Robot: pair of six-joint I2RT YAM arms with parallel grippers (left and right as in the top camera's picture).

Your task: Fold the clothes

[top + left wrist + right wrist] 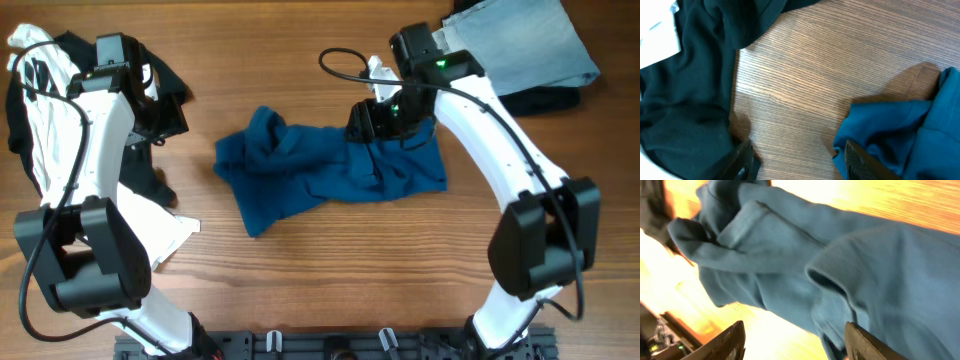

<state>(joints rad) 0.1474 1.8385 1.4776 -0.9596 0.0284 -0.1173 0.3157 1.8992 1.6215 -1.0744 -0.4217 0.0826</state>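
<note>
Both left pincer (800,162) and right pincer (797,341) gape released; only overhead shows the whole blue shirt (300,170).

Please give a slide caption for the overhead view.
The right gripper, open, over a crumpled blue shirt on the wooden table.

Wooden table (330,270) carries what seems a black rail (300,346).

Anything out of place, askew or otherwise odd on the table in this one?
The blue shirt lies bunched and twisted mid-table, far from flat. The black and white garments sit in a loose heap at the left edge. Nothing looks damaged or spilled.
</note>
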